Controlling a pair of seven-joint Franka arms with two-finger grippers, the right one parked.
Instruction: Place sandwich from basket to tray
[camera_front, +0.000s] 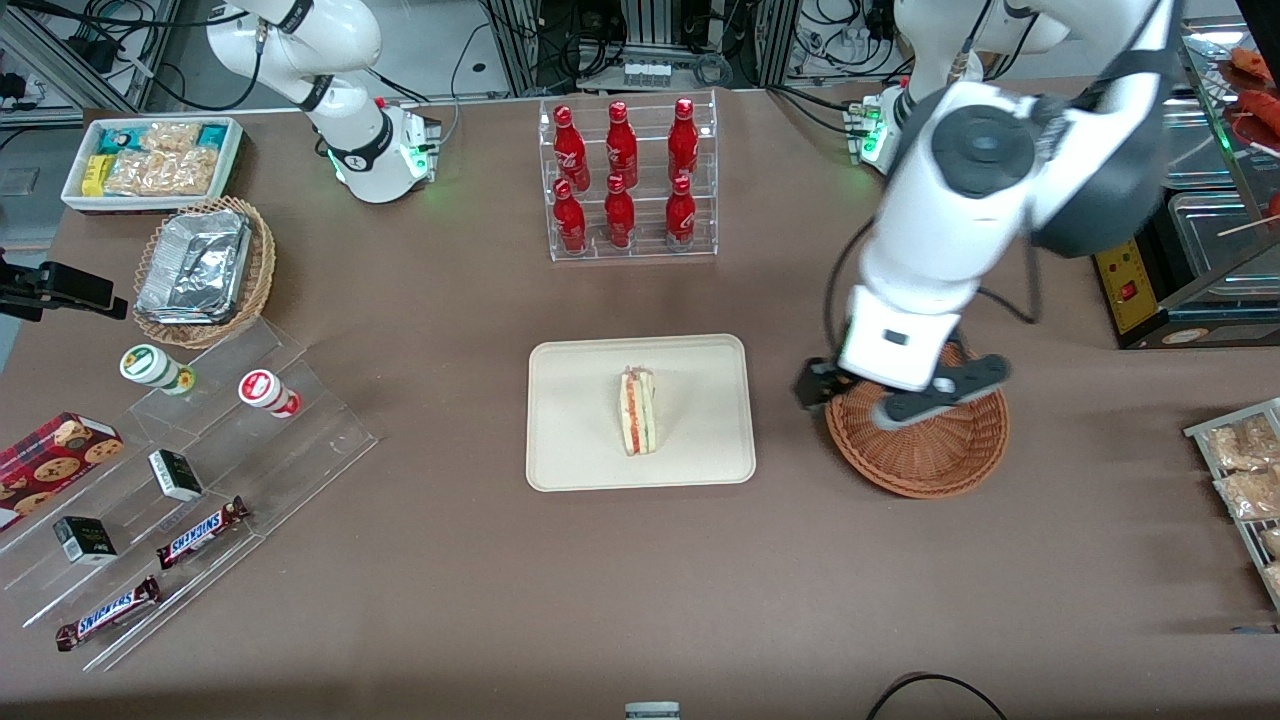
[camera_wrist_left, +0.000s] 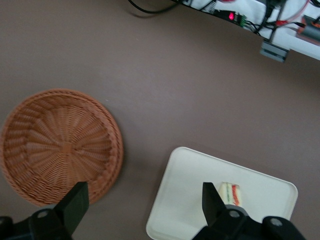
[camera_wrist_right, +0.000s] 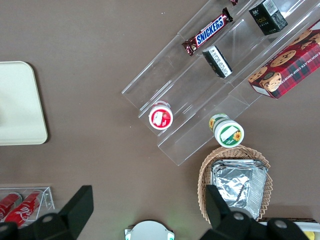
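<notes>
One sandwich (camera_front: 637, 412) lies on tray (camera_front: 560, 420), mid worktop (camera_front: 450, 560). Basket (camera_front: 935, 455) sits just beside tray, toward working arm's end, holding nothing. Pincer (camera_wrist_left: 142, 202) hangs above basket's edge nearest tray, fingers (camera_wrist_left: 76, 200) spread wide, gripping nothing.

gripper (camera_wrist_left: 142, 202) jaws apart, empty | basket (camera_wrist_left: 60, 145) empty | sandwich (camera_wrist_left: 232, 193) on tray (camera_wrist_left: 185, 200)

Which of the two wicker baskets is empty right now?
The reddish-brown basket under the open gripper, beside the tray; the tan basket holds foil containers.
</notes>
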